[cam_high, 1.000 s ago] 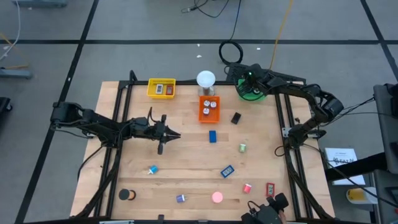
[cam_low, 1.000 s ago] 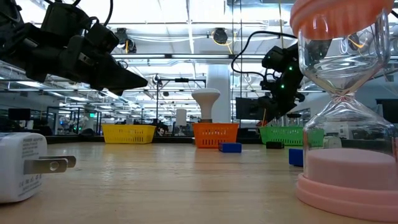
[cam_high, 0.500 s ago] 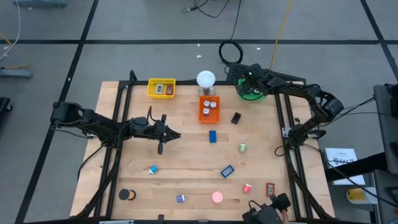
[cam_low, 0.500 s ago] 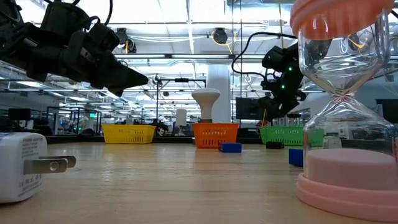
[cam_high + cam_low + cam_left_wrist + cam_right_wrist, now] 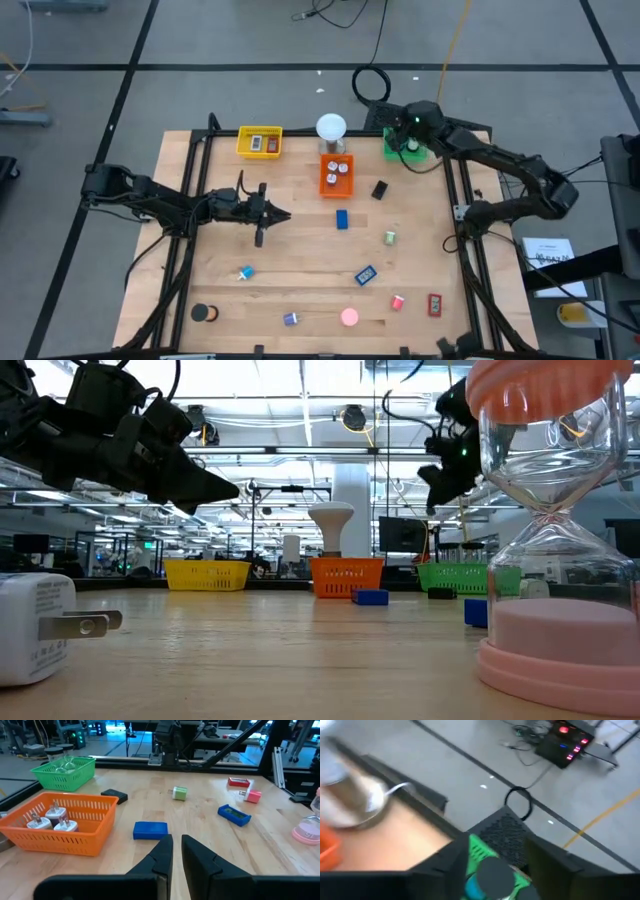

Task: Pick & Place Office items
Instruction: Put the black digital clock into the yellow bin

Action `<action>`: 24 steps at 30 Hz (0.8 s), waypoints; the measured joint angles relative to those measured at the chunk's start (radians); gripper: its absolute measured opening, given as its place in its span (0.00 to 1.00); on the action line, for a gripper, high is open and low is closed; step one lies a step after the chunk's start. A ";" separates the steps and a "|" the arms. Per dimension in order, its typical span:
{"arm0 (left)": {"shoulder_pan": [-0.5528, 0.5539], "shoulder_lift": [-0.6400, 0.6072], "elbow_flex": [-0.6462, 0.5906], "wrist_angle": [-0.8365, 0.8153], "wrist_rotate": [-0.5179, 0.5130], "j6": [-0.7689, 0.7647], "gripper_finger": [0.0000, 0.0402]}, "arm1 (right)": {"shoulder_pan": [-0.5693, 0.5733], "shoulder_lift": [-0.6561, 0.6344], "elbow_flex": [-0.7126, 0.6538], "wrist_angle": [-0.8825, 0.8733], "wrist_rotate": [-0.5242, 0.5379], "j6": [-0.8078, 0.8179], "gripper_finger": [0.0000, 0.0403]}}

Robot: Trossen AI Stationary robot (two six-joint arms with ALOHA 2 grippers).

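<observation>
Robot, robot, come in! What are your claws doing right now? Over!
Left end effector nearly shut, empty, pointing at the blue block. Right end effector over the green tray, fingers open. Nothing in the way.

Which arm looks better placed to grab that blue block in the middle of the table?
Probably the left. Its hand hangs over the table pointing at the blue block, while the right hand is over the green tray at the far corner.
</observation>
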 joint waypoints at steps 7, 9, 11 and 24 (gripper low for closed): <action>0.000 0.000 0.000 -0.002 0.000 0.000 0.09 | 0.199 -0.046 0.000 -0.217 0.001 -0.016 0.03; 0.000 0.000 0.000 -0.006 0.000 0.000 0.09 | 0.254 -0.041 0.000 -0.261 0.000 -0.005 0.03; 0.000 0.000 0.000 -0.010 0.000 0.000 0.09 | 0.306 -0.028 0.000 -0.281 -0.001 0.018 0.05; 0.000 0.000 0.000 -0.027 0.001 -0.001 0.09 | 0.402 0.279 0.001 -0.275 0.011 0.078 0.04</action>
